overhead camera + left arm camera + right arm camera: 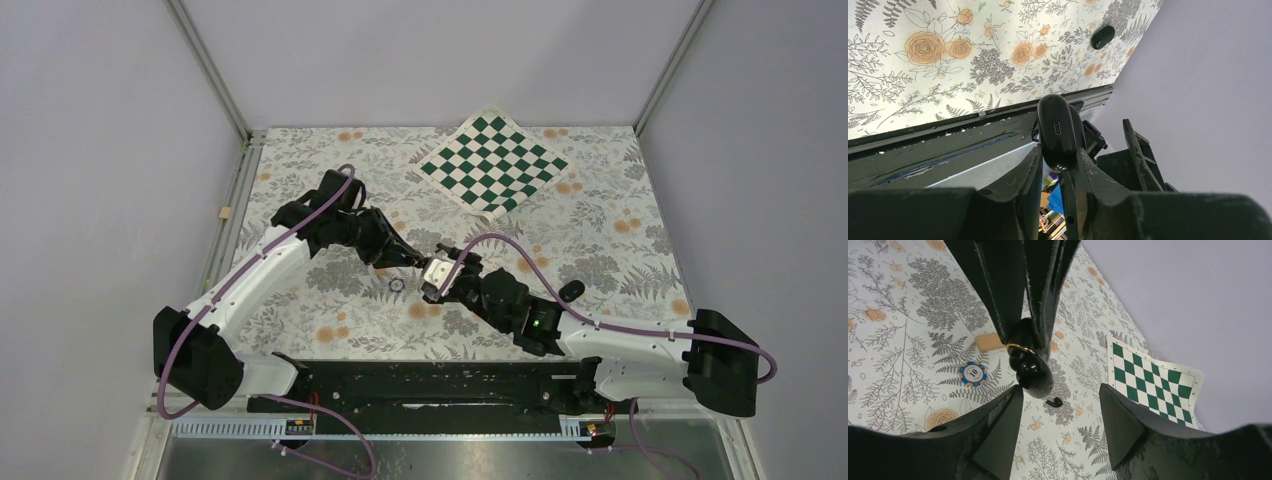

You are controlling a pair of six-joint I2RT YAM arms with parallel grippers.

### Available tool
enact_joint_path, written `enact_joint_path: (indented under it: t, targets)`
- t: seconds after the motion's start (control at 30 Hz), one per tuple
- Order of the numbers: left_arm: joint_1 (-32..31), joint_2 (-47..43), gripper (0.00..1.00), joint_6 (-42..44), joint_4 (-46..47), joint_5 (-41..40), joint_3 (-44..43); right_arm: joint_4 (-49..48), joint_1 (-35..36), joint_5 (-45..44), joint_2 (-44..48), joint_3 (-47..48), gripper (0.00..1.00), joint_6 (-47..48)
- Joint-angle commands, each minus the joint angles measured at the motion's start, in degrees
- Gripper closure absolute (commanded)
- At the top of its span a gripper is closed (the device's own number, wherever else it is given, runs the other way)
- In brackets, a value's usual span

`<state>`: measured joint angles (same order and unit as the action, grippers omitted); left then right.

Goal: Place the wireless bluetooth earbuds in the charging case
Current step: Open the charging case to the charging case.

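A lab's robot test cell. Plain walls (pixel 100 150) and metal struts (pixel 208 70) box in a floral-covered tabletop (pixel 600 240); the left arm (pixel 255 275) and right arm (pixel 620 340) are bolted to a black rail (pixel 430 385).

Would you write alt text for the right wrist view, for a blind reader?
The left gripper enters from the top, shut on the glossy black charging case, above the open, empty right gripper. On the floral table lie a tiny black earbud, a blue poker chip, a tan block and a green checkered mat.
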<state>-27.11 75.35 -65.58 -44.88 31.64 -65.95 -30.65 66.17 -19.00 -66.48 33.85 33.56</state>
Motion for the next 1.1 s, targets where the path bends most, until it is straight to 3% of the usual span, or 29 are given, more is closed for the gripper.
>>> enact_joint_path:
  t: [0.0,0.47,0.8,1.07]
  targets:
    - [-0.3,-2.2,1.0,0.2,-1.5,1.7,0.1,-2.8,-1.9,-3.3,2.5,-0.4,0.35,-0.2]
    - [-0.3,-2.0,1.0,0.2,-1.5,1.6,0.1,-2.8,-3.1,-4.2,5.4,-2.3,0.35,-3.0]
    - [-0.3,-1.5,1.0,0.1,-1.5,1.7,-0.1,6.3,-3.2,2.1,14.0,-5.0,0.36,-6.3]
    - [-0.3,-1.3,1.0,-0.1,-1.4,1.5,-0.1,3.6,0.2,5.7,5.7,-1.7,0.35,-5.9]
